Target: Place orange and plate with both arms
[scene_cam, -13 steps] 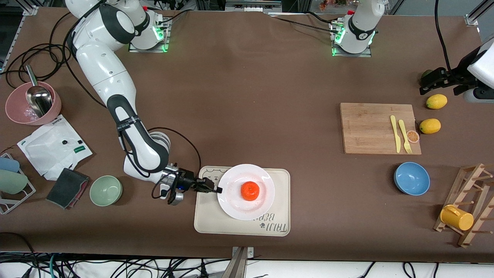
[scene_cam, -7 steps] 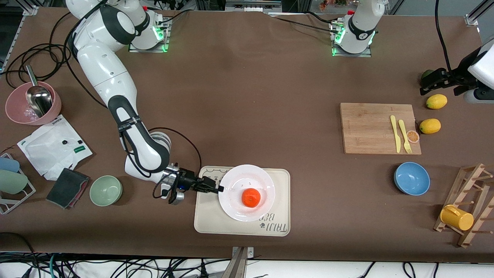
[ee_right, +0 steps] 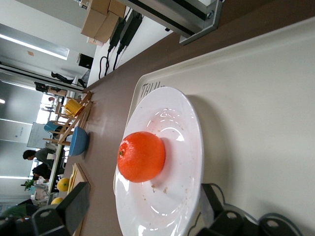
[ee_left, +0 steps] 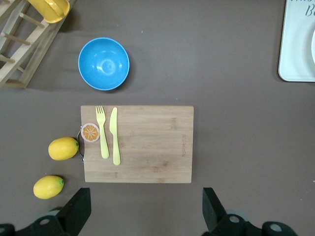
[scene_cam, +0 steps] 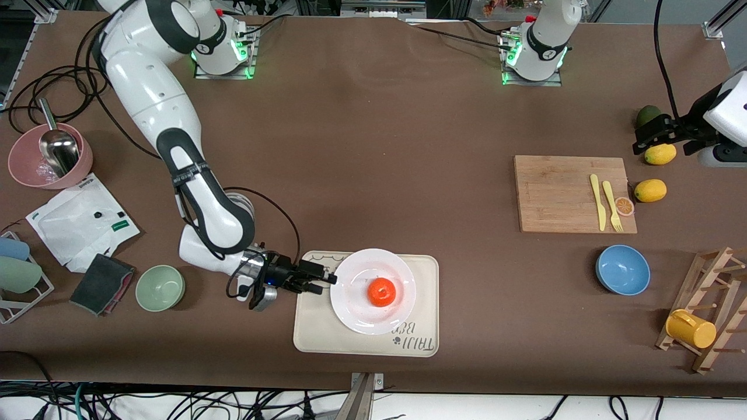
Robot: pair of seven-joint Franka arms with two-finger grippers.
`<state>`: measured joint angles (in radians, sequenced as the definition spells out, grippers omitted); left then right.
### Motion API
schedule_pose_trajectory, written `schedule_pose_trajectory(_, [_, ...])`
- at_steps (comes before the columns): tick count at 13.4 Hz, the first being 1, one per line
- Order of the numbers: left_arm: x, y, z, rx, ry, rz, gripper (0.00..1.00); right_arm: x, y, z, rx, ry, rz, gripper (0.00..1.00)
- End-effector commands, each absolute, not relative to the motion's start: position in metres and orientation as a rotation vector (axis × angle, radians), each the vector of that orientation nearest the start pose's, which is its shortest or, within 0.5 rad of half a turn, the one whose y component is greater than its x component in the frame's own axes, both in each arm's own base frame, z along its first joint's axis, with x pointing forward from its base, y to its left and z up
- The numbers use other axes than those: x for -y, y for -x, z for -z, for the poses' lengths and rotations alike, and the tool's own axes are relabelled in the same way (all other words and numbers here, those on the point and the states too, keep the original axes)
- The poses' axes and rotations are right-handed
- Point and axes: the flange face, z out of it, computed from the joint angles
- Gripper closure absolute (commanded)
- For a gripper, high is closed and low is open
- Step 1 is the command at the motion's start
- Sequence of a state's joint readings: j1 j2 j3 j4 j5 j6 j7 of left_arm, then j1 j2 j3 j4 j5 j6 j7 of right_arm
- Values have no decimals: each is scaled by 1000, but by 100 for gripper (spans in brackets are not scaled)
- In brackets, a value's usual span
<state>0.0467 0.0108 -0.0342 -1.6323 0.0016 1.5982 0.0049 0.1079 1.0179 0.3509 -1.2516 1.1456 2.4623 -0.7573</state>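
The white plate (scene_cam: pixel 356 306) lies on the cream tray (scene_cam: pixel 315 332), and the orange (scene_cam: pixel 381 291) rests in its middle. My right gripper (scene_cam: pixel 325 280) is a little above the plate's rim on the right arm's side, open, with nothing between its fingers. In the right wrist view the orange (ee_right: pixel 141 156) sits on the plate (ee_right: pixel 177 132), whose near rim runs beyond the spread jaws of the right gripper (ee_right: pixel 142 209). My left gripper (scene_cam: pixel 646 134) hangs open and holds nothing, high over the table's left-arm end by the lemons; in the left wrist view the left gripper (ee_left: pixel 145 211) has bare table under it.
A wooden cutting board (scene_cam: pixel 575 193) carries a yellow knife (scene_cam: pixel 597 201), a fork (scene_cam: pixel 612 204) and an orange slice (scene_cam: pixel 624 205). Two lemons (scene_cam: pixel 650 190), a blue bowl (scene_cam: pixel 622 269) and a rack with a yellow cup (scene_cam: pixel 690 328) stand nearby. A green bowl (scene_cam: pixel 160 287) is beside the right arm.
My right gripper has gone from shut on the plate's rim to open. The orange rolled slightly on the plate. The left gripper shifted a little, uncovering a green fruit.
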Motion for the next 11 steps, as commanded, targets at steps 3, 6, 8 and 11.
schedule_pose_trajectory(3, [-7,-564,-594,-12,3140,-46,0,-227,-652,-297,325,2306,367,1])
schedule_pose_trajectory(6, [-6,-564,-593,-17,3139,-53,0,-191,-609,-350,450,2362,296,0])
schedule_pose_trajectory(8, [-6,-564,-593,-17,3138,-51,0,-175,-595,-380,517,2433,246,0])
schedule_pose_trajectory(11, [-6,-564,-593,-15,3138,-51,0,-150,-582,-442,500,2602,81,0])
